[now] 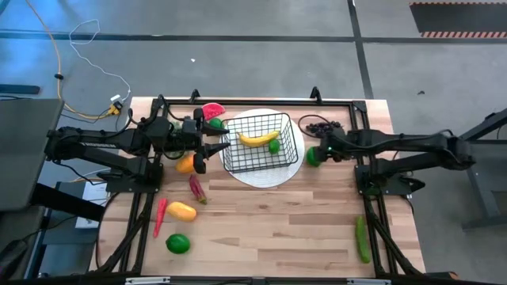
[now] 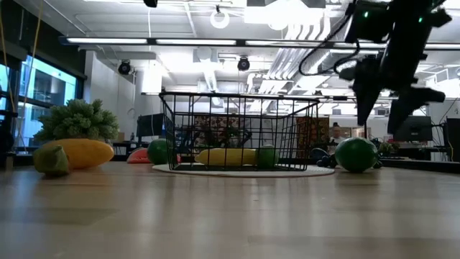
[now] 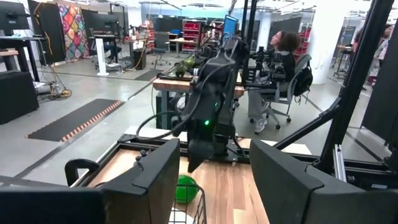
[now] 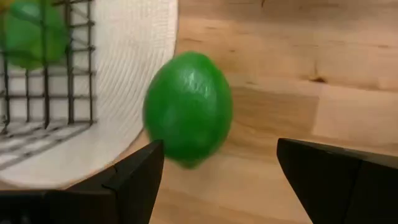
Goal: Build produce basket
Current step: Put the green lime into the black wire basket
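Observation:
The black wire basket (image 1: 261, 141) stands on a round white plate (image 1: 269, 176) and holds a banana (image 1: 257, 138) and a lime (image 1: 274, 146). A second lime (image 4: 188, 109) lies on the table beside the plate's right edge. My right gripper (image 4: 217, 180) is open above it, one finger on either side, clear of it; the low view shows the gripper (image 2: 384, 97) above this lime (image 2: 356, 155). My left gripper (image 3: 214, 186) is open and empty at the basket's left side (image 1: 215, 147).
Left of the basket lie a watermelon slice (image 1: 212, 110), a lime (image 1: 214, 124), orange-yellow fruits (image 1: 186, 164) (image 1: 181, 210), a red pepper, a purple eggplant and a lime (image 1: 178, 243). Grapes (image 1: 321, 127) lie at the far right, a cucumber (image 1: 362, 237) at the near right.

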### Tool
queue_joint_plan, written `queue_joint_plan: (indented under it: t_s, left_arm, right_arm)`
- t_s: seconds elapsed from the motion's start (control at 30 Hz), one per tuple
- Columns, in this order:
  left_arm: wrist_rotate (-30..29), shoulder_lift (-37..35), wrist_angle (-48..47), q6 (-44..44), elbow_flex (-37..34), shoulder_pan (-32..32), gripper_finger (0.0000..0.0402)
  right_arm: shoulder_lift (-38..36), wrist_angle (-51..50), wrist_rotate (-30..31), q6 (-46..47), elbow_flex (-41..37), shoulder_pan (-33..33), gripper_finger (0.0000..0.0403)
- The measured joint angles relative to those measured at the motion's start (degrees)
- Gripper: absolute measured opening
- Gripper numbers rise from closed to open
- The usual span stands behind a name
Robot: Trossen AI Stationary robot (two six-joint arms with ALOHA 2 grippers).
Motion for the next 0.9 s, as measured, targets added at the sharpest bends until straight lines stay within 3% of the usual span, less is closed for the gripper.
queue_joint_plan:
  t_s: [0.27, 0.47, 0.63, 0.9]
  left_arm:
    - [0.0, 0.0, 0.0, 0.0, 0.0, 0.0, 0.0184]
    - [0.0, 0.0, 0.0, 0.0, 0.0, 0.0, 0.0184]
    - [0.0, 0.0, -0.3, 0.0, 0.0, 0.0, 0.0184]
    - [0.0, 0.0, -0.3, 0.0, 0.0, 0.0, 0.0184]
  right_arm:
    - [3.0, 7.5, 4.3, -3.0, 0.3, -1.1, 0.0294]
    - [3.0, 7.3, 3.5, -3.3, 0.3, -1.0, 0.0294]
    - [3.0, 6.9, 8.9, -2.7, 0.3, -1.1, 0.0294]
    - [3.0, 6.9, 6.9, -3.1, 0.3, -1.1, 0.0294]
